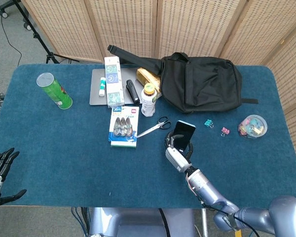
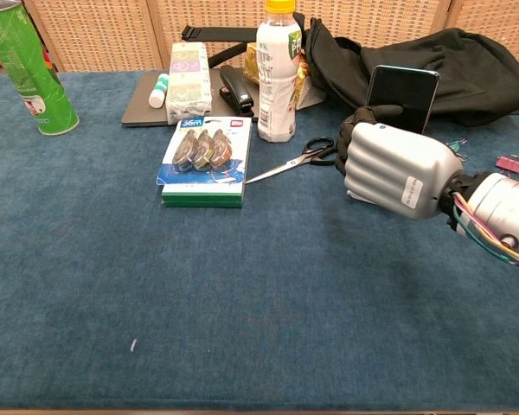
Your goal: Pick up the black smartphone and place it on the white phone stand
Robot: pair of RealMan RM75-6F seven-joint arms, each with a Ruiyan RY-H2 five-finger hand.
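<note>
blue felt table point(image 1: 64, 158), lots of clutter. right hand point(image 2: 389, 169) grasping the black smartphone point(image 2: 401, 97) upright, centre-right of frame, over the white phone stand point(image 2: 356, 195), mostly hidden. seating step; next, probably lower it in and release. left hand point(image 1: 0, 165) idle, fingers apart.

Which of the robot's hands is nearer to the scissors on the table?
Right. The right hand, holding the black smartphone, sits just beside the scissors; the left hand is over the table's front left corner.
</note>
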